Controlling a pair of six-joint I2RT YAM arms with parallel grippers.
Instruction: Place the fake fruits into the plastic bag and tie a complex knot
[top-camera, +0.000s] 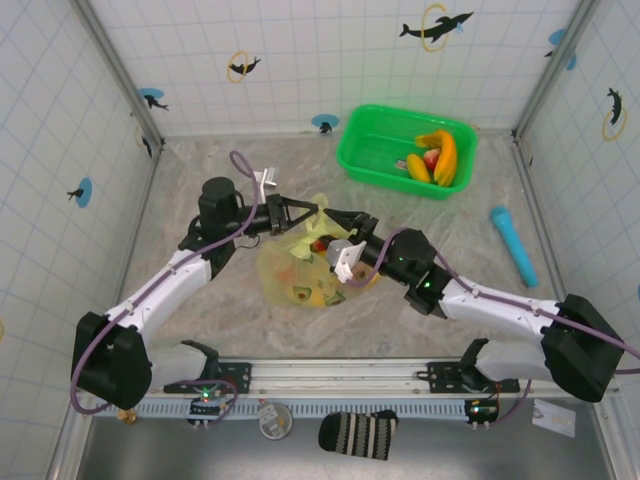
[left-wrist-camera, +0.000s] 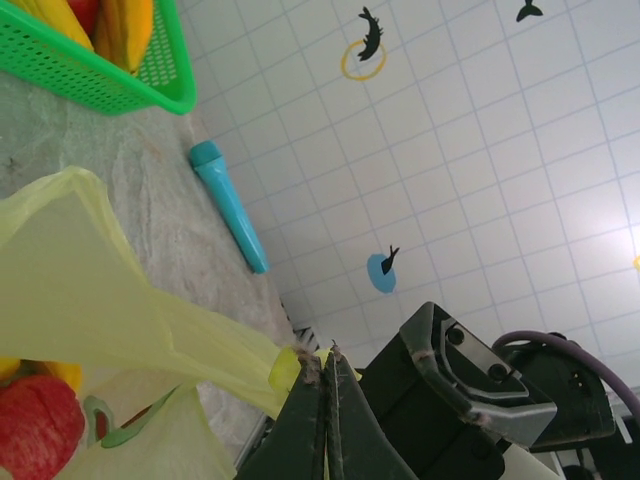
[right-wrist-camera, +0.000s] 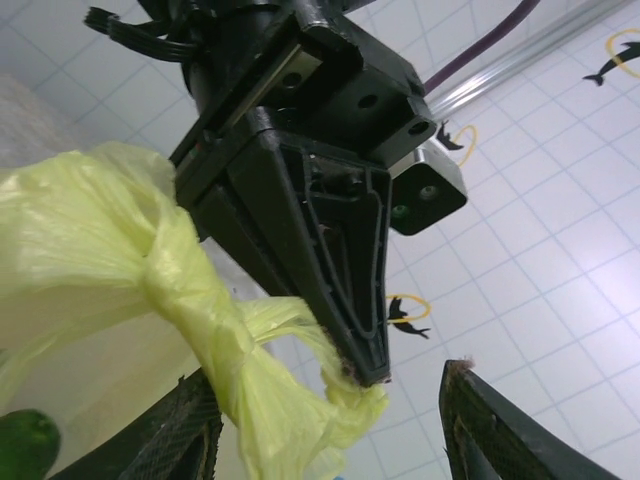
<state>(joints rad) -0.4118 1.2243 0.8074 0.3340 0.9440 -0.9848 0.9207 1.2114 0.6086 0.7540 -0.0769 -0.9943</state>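
Observation:
The yellow-green plastic bag (top-camera: 300, 280) lies at mid-table with fake fruits inside, among them a red one (left-wrist-camera: 35, 425). My left gripper (left-wrist-camera: 325, 362) is shut on the end of a handle strip (left-wrist-camera: 120, 320) and holds it up above the bag. In the right wrist view that strip runs through a twisted knot (right-wrist-camera: 190, 300) to the left gripper's tips (right-wrist-camera: 365, 375). My right gripper (right-wrist-camera: 330, 385) is open, one finger (right-wrist-camera: 180, 435) on either side of the knotted strip without touching it. More fake fruits, yellow bananas (top-camera: 440, 155) and a red piece (top-camera: 430, 160), lie in the green basket.
The rigid green basket (top-camera: 375, 150) stands at the back right. A cyan cylinder (top-camera: 513, 245) lies on the table at the right. Tiled walls close in the workspace on three sides. Both grippers meet over the bag's top (top-camera: 325, 215).

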